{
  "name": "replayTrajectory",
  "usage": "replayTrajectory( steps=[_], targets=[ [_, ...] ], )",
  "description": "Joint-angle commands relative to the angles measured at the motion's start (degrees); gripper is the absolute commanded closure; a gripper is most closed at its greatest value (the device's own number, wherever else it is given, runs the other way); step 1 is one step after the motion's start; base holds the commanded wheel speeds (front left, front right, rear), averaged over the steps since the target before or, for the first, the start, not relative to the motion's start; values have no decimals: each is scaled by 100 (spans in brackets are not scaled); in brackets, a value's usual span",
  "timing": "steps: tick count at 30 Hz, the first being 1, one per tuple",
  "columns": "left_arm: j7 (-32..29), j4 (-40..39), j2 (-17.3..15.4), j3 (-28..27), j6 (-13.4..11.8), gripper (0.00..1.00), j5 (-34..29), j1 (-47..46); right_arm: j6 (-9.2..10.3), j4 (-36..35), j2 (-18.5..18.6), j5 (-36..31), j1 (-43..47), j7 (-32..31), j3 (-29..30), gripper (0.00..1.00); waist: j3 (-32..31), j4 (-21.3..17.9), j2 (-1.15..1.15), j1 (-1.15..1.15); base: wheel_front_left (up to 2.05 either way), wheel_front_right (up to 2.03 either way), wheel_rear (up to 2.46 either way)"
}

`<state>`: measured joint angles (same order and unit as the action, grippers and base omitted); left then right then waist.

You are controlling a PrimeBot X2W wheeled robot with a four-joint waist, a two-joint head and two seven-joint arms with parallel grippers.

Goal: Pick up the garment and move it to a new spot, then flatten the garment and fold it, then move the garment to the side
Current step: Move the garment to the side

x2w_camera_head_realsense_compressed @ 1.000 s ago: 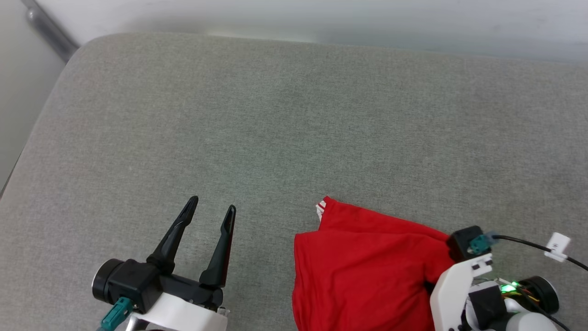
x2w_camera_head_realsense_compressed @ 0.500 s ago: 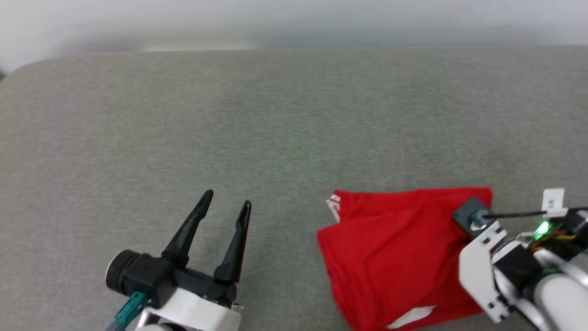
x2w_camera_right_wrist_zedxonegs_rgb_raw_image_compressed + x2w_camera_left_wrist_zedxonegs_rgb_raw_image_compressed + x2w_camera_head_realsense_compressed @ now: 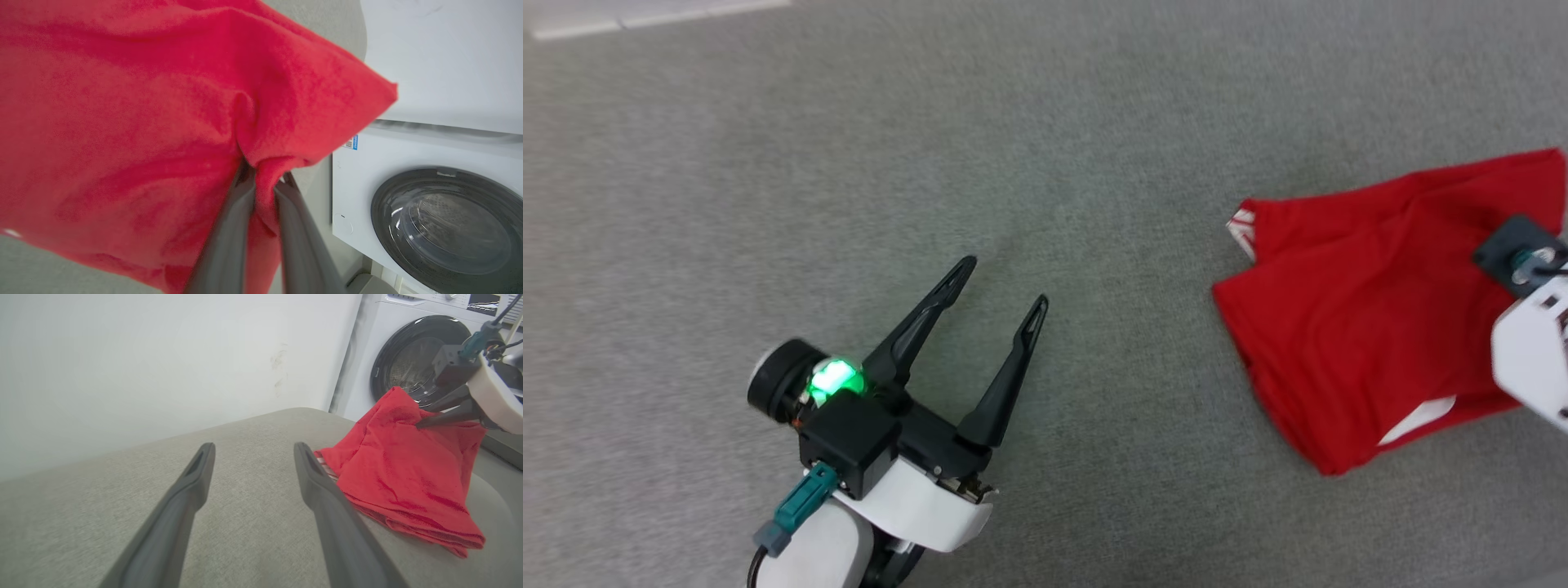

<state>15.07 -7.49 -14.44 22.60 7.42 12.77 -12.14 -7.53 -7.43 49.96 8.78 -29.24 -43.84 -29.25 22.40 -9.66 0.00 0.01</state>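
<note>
where the red cloth rises into a peak, the right pincer [image 3: 265, 173] is clamped on a fold of the garment [image 3: 122, 122], its two dark fingers drawn close together with the fabric pinched between them. the garment sits at the robot's right on the grey fabric-covered worktop [image 3: 1045, 147]. from the left wrist view, the gripped part is lifted up while the lower folded edge rests on the worktop. in the head view it is a rumpled, roughly folded red heap, with a bit of striped trim [image 3: 1241, 231] poking out at its far-left corner and a white patch [image 3: 1417, 419] showing at its lower edge. no print can be made out.

the left pincer [image 3: 1004, 282] is well apart from the garment, over bare worktop, its fingers spread wide and holding nothing. a green light [image 3: 832, 377] glows on its wrist.

beyond the garment stands a white washing machine [image 3: 359, 375] with a dark round door, beside a plain pale wall [image 3: 122, 355].
</note>
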Motion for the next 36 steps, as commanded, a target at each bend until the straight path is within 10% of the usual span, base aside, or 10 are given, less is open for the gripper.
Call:
replayTrajectory(
  steps=[1,32,33,34,36],
  targets=[
    [12,-87,-140,100,8,0,-52,-281,8,168,115,-15,-208,208,146,100,682,-458,0,-1,0,0,0],
    [12,-538,-549,639,2,0,26,-1089,9,3262,130,-701,-7,2310,2740,100,1774,-24,0,-1,0,0,0],
    [12,-524,-540,638,2,0,24,-1077,9,3250,106,-757,-36,2323,2786,87,1750,-28,0,-1,0,0,0],
    [12,-511,-530,642,2,0,22,-1073,9,3221,79,-818,-54,2343,2824,0,1714,-26,0,-1,0,0,0],
    [12,-490,-490,610,2,0,36,-1056,8,3207,-20,-887,-87,2279,2911,0,1605,-28,0,-1,0,0,0]
  ],
)
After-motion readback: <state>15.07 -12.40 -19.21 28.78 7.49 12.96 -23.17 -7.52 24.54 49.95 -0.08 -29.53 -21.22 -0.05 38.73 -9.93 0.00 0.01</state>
